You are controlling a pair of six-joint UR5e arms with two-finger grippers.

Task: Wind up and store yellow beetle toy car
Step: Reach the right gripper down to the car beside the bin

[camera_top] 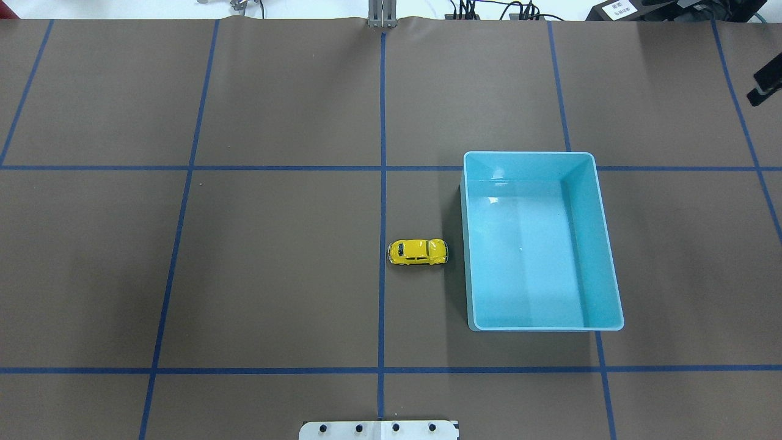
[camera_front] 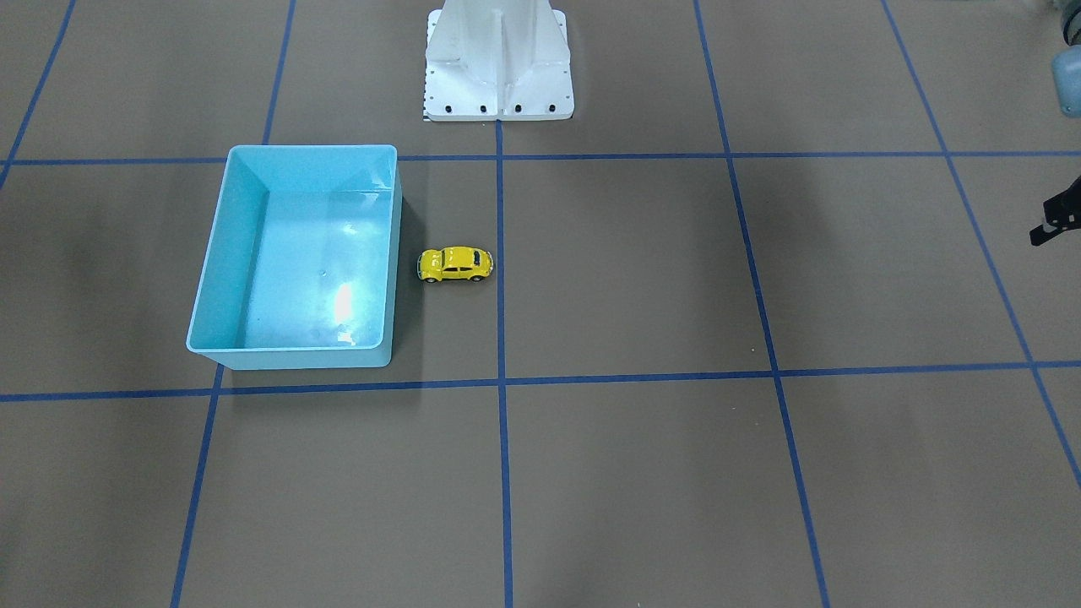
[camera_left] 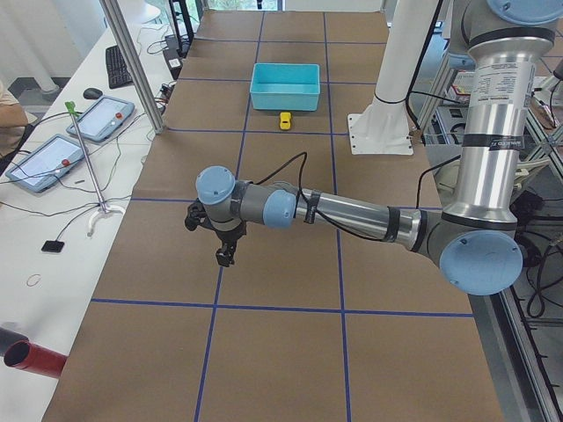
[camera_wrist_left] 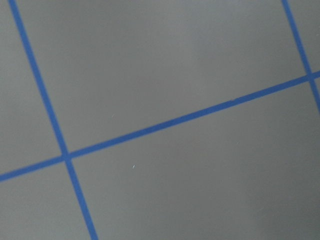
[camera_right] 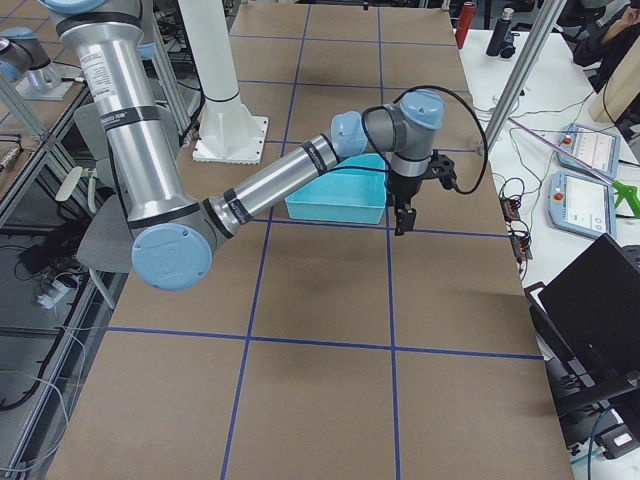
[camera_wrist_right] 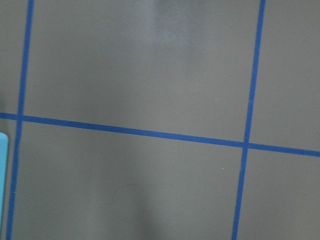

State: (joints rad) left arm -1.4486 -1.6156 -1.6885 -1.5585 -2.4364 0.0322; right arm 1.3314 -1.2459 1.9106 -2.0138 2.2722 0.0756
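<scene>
The yellow beetle toy car (camera_front: 455, 264) stands on its wheels on the brown table, just beside the light blue bin (camera_front: 312, 152), apart from it. It also shows in the overhead view (camera_top: 418, 252) and, small, in the exterior left view (camera_left: 285, 120). The bin (camera_top: 528, 154) is empty. My left gripper (camera_front: 1054, 224) hangs high over the table far from the car, cut off by the view's edge; it also shows in the exterior left view (camera_left: 220, 242). My right gripper (camera_top: 765, 82) hangs beyond the bin (camera_right: 335, 210), also at a view's edge. I cannot tell whether either is open or shut. The left wrist view shows only bare table; the right one also shows a sliver of the bin.
The robot's white base (camera_front: 498, 67) stands at the table's middle near edge. Blue tape lines grid the brown mat. An operators' bench with tablets (camera_left: 88, 119) and a metal stand runs along the far side. A laptop (camera_right: 600, 310) sits off the table.
</scene>
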